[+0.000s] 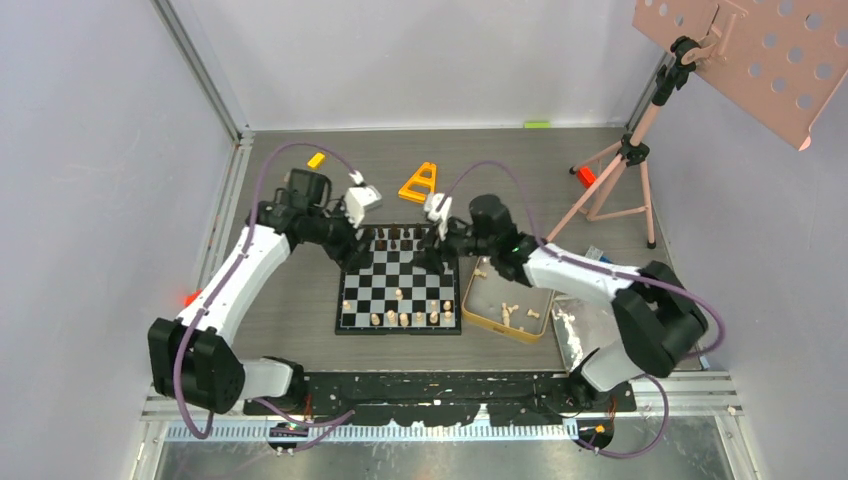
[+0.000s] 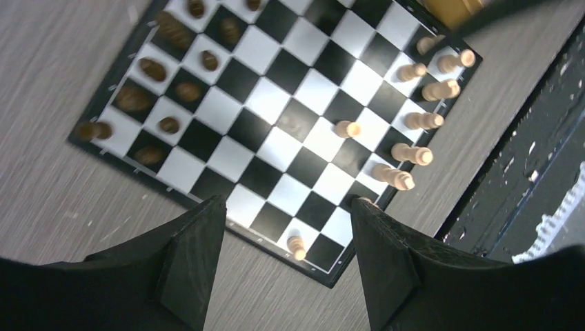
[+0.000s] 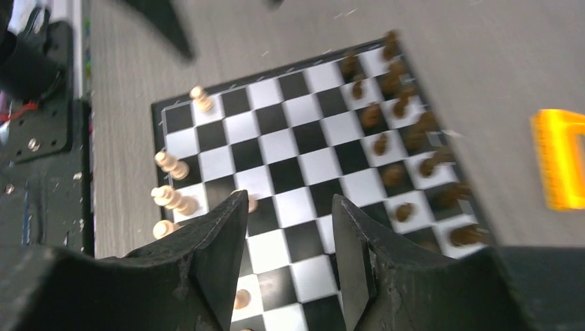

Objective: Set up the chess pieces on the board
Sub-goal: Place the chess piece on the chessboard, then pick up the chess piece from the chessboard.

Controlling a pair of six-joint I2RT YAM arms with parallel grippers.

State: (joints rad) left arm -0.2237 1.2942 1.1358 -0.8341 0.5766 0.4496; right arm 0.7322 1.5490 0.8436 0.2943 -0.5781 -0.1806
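The checkered board (image 1: 398,282) lies at the table's middle. Dark brown pieces (image 1: 397,236) stand along its far rows, pale tan pieces (image 1: 405,318) along its near rows, one tan pawn (image 1: 399,295) further in. My left gripper (image 1: 352,258) hovers over the board's far left corner, open and empty; its view shows the board (image 2: 276,131), dark pieces (image 2: 169,31) and tan pieces (image 2: 414,153). My right gripper (image 1: 432,262) hovers over the board's far right part, open and empty; its view shows the board (image 3: 293,148), tan pieces (image 3: 172,165) and dark pieces (image 3: 397,76).
A gold tin (image 1: 507,304) with several loose tan pieces sits right of the board. A silver tray (image 1: 585,330) lies beyond it. An orange triangle (image 1: 419,182), a small orange block (image 1: 316,160) and a pink tripod stand (image 1: 625,175) are at the back.
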